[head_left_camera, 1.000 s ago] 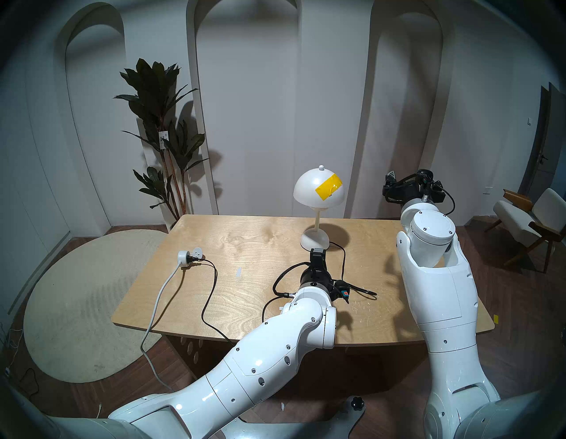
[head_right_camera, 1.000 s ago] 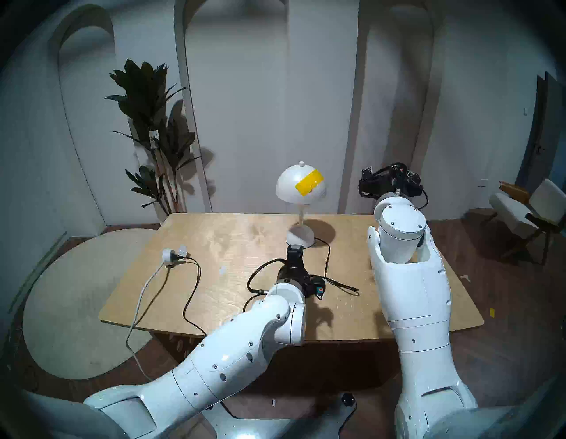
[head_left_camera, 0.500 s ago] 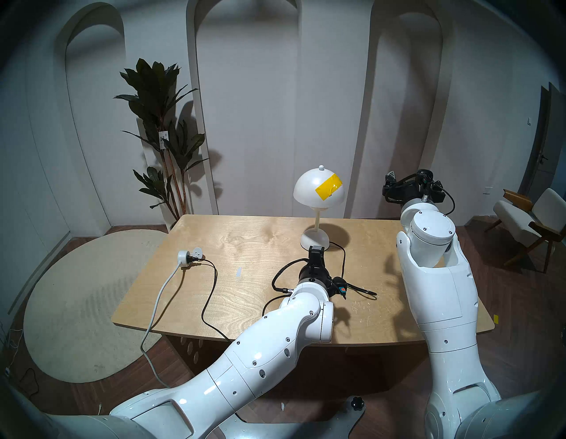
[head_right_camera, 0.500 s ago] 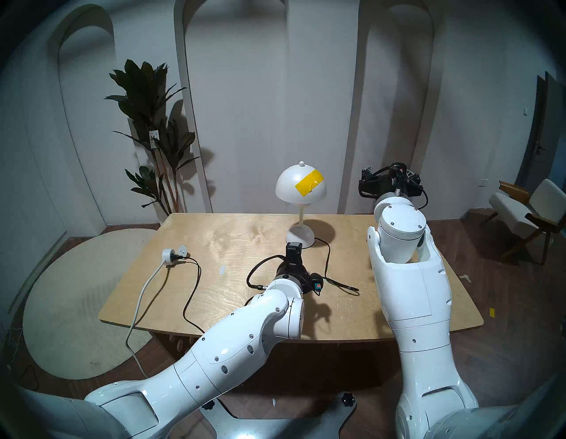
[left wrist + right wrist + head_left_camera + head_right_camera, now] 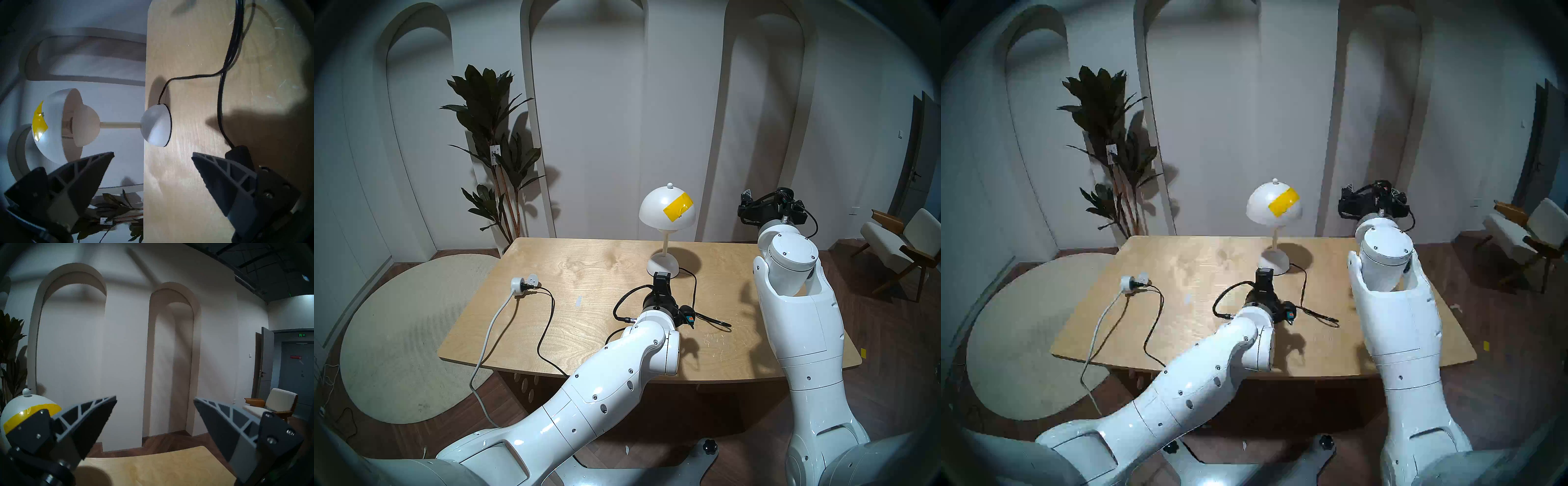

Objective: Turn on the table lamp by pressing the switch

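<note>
The white table lamp [image 5: 667, 211] with yellow tape on its dome stands at the table's far middle, and I see no glow from it. My left gripper [image 5: 662, 275] hovers low just in front of the lamp's base [image 5: 156, 125]. In the left wrist view this gripper [image 5: 153, 154] is open and empty. The black switch [image 5: 237, 153] lies on the table on the black cord [image 5: 220, 105], partly hidden behind one finger [image 5: 220, 178]. The head views hide the switch under the left wrist. My right gripper [image 5: 155, 398] is open and empty, raised to the right of the shade [image 5: 746, 203].
A round white power socket [image 5: 521, 283] with a grey cable sits at the wooden table's [image 5: 585, 258] left. The black cord loops across the table [image 5: 717, 322] and off the front edge. A plant [image 5: 493, 163] stands back left, a chair [image 5: 897, 244] at the right.
My left arm has shifted a little forward and to the left, bringing its gripper closer to the lamp's base. The right arm has not moved.
</note>
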{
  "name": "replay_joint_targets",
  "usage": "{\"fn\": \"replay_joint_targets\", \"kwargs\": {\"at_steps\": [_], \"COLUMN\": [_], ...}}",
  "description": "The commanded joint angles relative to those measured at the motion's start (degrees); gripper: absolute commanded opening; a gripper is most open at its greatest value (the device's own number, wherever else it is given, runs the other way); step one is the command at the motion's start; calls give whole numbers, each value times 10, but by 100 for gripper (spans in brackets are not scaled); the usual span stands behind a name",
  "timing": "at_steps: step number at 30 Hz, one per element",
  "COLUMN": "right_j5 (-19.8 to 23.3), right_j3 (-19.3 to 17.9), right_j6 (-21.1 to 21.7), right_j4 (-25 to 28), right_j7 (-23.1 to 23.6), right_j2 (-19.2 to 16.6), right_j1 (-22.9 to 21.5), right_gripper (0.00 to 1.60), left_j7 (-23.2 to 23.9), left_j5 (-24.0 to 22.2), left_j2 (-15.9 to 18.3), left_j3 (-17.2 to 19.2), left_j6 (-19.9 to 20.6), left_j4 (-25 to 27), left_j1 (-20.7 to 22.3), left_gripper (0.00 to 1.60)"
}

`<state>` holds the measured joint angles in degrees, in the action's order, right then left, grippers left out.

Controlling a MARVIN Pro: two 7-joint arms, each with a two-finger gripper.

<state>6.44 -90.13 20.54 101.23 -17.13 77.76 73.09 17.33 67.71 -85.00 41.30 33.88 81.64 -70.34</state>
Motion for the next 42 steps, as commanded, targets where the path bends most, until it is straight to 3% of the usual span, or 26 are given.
{"fn": "replay_joint_targets", "kwargs": {"at_steps": [1, 23, 42], "right_j5": [-1, 5, 11], "right_j3": [-1, 3, 6], "right_j6": [-6, -6, -7], "right_j4": [12, 12, 12], "right_j7": [0, -6, -10], "right_j2": [-1, -7, -11], "right_j1": [-7, -7, -7], "right_gripper": [160, 160, 160], "left_j7": [-3, 8, 54], "left_j5": [-3, -12, -17], "left_j2": [-3, 13, 22], "left_j3": [3, 9, -8], "left_j6": [-3, -17, -80], "left_j4": [6, 10, -19], "left_j1": [3, -2, 23], "left_gripper": [160, 160, 160]}}
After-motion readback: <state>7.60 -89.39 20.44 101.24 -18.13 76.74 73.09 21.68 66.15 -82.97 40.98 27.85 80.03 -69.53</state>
